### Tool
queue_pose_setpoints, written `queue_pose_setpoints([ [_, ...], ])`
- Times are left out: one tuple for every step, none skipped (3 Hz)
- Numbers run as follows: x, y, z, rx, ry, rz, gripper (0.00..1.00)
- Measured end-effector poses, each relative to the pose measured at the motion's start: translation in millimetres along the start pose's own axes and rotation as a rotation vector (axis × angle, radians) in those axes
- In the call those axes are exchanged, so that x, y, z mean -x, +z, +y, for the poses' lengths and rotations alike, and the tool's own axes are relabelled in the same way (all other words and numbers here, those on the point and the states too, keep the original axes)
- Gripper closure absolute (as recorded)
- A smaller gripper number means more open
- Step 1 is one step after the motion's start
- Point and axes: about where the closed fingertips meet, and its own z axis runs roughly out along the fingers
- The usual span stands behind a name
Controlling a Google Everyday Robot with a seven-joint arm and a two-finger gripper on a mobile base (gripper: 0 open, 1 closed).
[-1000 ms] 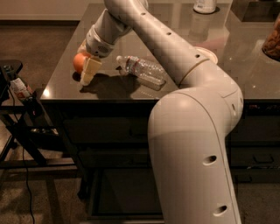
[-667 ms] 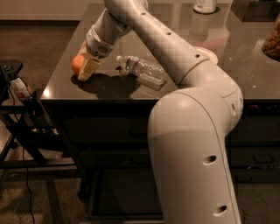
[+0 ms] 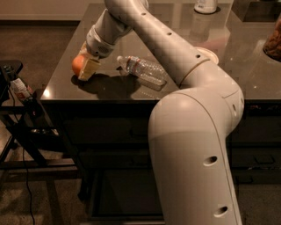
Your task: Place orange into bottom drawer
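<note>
The orange point(image 3: 77, 64) is at the front left corner of the dark glossy countertop point(image 3: 109, 90). My gripper point(image 3: 83, 66) reaches down from the long white arm and is closed around the orange, with one pale finger point(image 3: 89, 69) showing on its right side. The orange casts a shadow on the counter beneath it. The bottom drawer point(image 3: 118, 193) shows as a dark pulled-out tray low in the cabinet, partly hidden behind my arm's base.
A clear plastic bottle point(image 3: 142, 70) lies on its side right of the orange. A white bowl point(image 3: 210, 54) peeks out behind my arm. A white container point(image 3: 205, 5) stands at the back. A black stand with cables point(image 3: 17, 110) is left of the cabinet.
My gripper and the orange have shifted slightly left, toward the counter's left edge. The bottle has not moved.
</note>
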Motion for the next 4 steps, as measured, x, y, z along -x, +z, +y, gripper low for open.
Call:
queue_pose_setpoints([
  [0.3, 0.5, 0.3, 0.001, -0.001, 0.001, 1.0],
  [8.0, -2.6, 7.0, -0.017, -0.012, 0.017, 1.0],
  [30.5, -8.4, 43.7, -0.056, -0.039, 0.036, 1.0],
  [30.5, -8.4, 43.7, -0.056, -0.039, 0.036, 1.0],
])
